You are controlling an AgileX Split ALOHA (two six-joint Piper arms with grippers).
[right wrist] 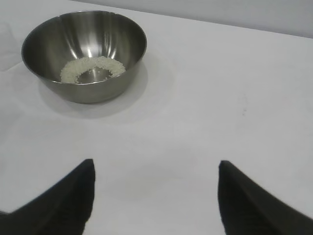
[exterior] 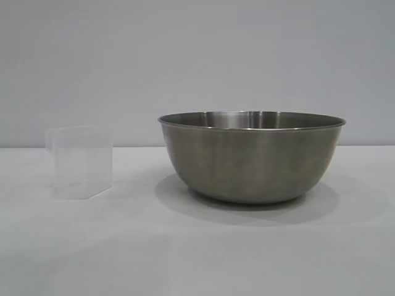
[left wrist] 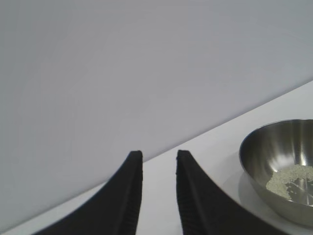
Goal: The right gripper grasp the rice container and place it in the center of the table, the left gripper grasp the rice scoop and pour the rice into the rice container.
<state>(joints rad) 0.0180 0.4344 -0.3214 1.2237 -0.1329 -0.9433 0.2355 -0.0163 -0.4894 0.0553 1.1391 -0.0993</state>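
While I watch from the exterior camera, the rice container [exterior: 252,157] sits upright on the table [exterior: 197,253], toward the middle of the cloth and a little to the right, with its shadow spread under it. Well apart from it, nearer the table's left edge, the rice scoop [exterior: 82,162] stands upright on the cloth with nothing touching it; I cannot tell whether any grains remain inside.

Through the right wrist camera I see the rice [right wrist: 93,68] lying in a loose ring on the bottom of the rice container, with bare steel showing in the middle. My right gripper [right wrist: 155,196] hangs over bare cloth, short of the bowl, its fingers spread wide and grasping nothing.

My left gripper [left wrist: 160,161] shows in its own wrist camera with the fingers [left wrist: 129,191] a narrow gap apart and nothing between them. It points past the far edge of the table toward the plain wall, the bowl off to one side.
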